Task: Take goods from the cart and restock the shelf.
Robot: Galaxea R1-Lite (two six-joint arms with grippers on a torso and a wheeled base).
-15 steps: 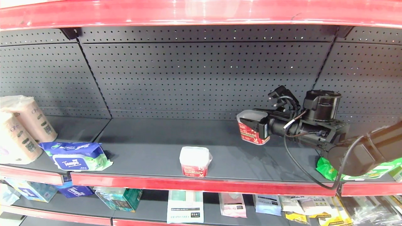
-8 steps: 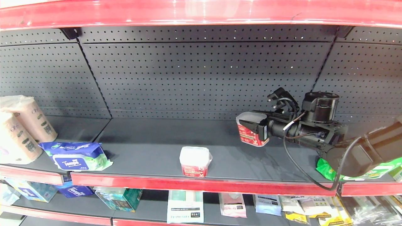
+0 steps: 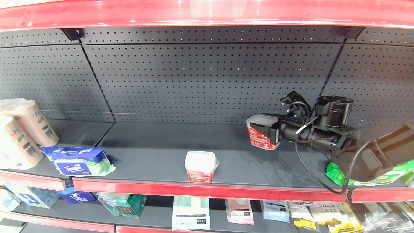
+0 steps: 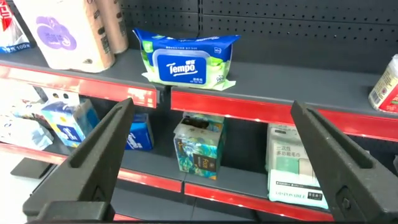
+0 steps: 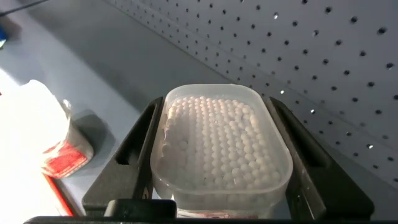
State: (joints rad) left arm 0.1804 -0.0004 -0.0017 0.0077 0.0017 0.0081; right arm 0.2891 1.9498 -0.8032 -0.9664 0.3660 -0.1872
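Observation:
My right gripper (image 3: 263, 131) is shut on a small tub with a translucent white top and red label (image 3: 260, 137), holding it low over the dark shelf (image 3: 155, 152), right of centre and towards the back. In the right wrist view the tub (image 5: 221, 146), full of white beads, sits between the two black fingers (image 5: 134, 155). A second tub of the same kind (image 3: 200, 166) stands near the shelf's front edge, also seen beside the gripper (image 5: 43, 140). My left gripper (image 4: 211, 168) is open in front of the lower shelves, nothing between its fingers.
A blue and green wipes pack (image 3: 79, 160) lies at the shelf's front left, with paper rolls (image 3: 22, 132) beyond it. A green packet (image 3: 336, 174) lies under my right arm. The perforated back wall (image 3: 207, 77) is close behind the held tub. Lower shelves hold several packets.
My right gripper with the tub has dropped a little towards the shelf and shifted slightly right. The other goods have stayed put.

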